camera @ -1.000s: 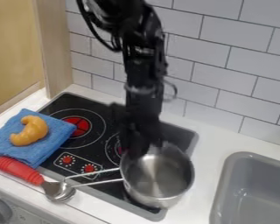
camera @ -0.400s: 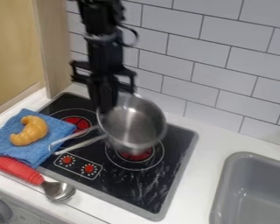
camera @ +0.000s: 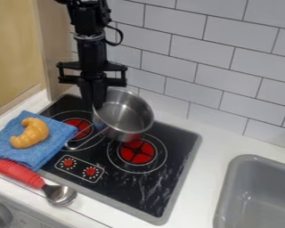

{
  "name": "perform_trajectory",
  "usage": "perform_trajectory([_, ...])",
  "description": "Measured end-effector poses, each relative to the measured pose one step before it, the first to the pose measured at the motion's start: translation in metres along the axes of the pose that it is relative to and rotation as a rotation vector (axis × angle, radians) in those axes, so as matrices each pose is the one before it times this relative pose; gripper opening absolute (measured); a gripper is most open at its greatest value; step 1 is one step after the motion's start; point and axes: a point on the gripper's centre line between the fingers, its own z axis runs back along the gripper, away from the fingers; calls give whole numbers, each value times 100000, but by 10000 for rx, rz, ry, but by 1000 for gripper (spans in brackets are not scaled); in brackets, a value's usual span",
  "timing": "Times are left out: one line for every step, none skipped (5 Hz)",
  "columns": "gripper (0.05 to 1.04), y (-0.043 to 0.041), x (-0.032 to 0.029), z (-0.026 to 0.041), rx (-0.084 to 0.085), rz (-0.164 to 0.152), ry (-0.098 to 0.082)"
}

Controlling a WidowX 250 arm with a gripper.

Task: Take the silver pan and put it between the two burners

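One pincer [camera: 97, 104] is clamped on the silver pan [camera: 128, 116] at its nine-o'clock rim, over the stove's [camera: 149, 192] back. Best ease it toward seven o'clock, between the burners [camera: 137, 152], level (mind the cloth [camera: 59, 136]), before releasing.

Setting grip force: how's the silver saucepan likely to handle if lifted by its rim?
Likely stiff: the silver saucepan looks like metal and keeps a round shape. Probably apt to tip or swing, since the gripper has it at one side with the bowl out to the other. May be slippery too: the walls look smooth and shiny.
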Motion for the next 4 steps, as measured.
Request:
perform_trajectory([54, -135, 1415, -407, -127, 771, -219])
perform_trajectory([54, 910, 1107, -962, -90, 1199, -3])
perform_trajectory([54, 454, 670, -689, 119, 361, 58])
perform_trajectory([54, 198, 50, -116, 102, 71, 19])
